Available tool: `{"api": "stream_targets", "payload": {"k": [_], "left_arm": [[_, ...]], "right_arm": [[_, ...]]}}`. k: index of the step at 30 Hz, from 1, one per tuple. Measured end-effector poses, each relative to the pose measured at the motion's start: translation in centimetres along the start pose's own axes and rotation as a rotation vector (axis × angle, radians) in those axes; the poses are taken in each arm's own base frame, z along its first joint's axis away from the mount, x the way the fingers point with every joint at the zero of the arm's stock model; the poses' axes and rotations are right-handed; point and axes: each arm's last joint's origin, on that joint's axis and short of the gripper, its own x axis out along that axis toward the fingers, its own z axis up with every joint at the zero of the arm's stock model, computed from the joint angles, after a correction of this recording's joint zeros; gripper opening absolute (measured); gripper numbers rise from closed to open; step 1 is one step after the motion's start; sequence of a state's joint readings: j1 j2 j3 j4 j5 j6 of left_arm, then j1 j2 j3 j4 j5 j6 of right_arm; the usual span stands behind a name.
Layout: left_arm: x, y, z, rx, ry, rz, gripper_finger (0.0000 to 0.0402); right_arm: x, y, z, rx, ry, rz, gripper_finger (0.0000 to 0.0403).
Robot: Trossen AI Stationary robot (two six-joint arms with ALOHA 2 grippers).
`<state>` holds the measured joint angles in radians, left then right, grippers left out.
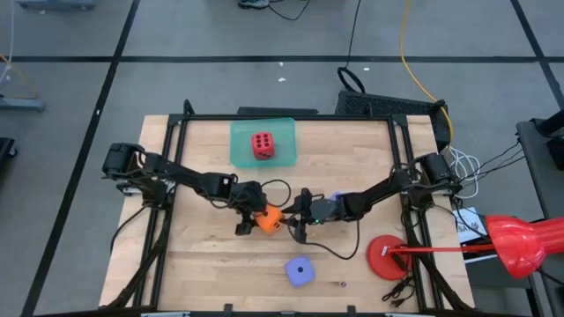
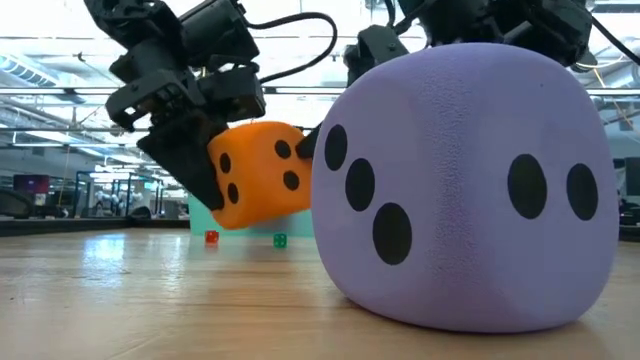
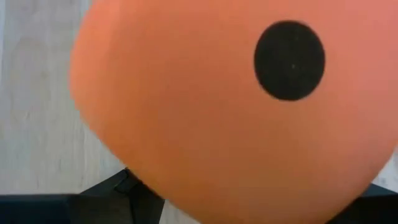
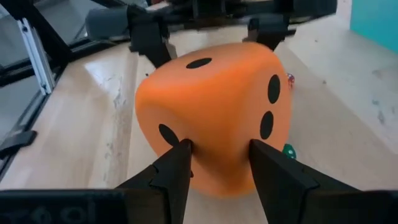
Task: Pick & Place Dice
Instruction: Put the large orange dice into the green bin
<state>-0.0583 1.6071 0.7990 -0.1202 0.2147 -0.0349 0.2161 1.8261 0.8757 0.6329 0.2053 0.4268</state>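
Both hands grip the orange die [image 1: 270, 219] above mid-bench: left hand [image 1: 250, 217] spread wide across it, right hand [image 4: 216, 163] pinching one corner half-closed, so an unsynchronised release risks dropping or tearing it.

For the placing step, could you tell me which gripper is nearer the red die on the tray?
Left. The left gripper holds the orange die below the red die; the right gripper sits farther right.

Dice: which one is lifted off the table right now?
The orange die, held up between the left gripper and right gripper. The red die sits on the green tray; the purple die rests on the table.
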Motion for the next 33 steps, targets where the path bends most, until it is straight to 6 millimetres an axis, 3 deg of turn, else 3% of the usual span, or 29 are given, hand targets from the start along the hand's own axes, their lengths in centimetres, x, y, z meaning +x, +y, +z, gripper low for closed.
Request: {"api": "stream_targets", "payload": {"k": [13, 24, 33], "left_arm": [[-6.2, 0.8, 2.2, 0.044, -0.139, 0.071, 0.0267], [-8.5, 3.7, 3.3, 0.057, -0.209, 0.165, 0.0267], [-11.7, 6.0, 4.8, 0.056, -0.129, 0.237, 0.0267]], "right_arm": [[-2.8, -0.1, 3.9, -0.057, -0.063, -0.019, 0.0153], [-3.7, -2.3, 7.1, -0.08, -0.202, -0.076, 0.0153], [-3.5, -4.0, 9.2, -0.096, -0.256, -0.122, 0.0153]]}}
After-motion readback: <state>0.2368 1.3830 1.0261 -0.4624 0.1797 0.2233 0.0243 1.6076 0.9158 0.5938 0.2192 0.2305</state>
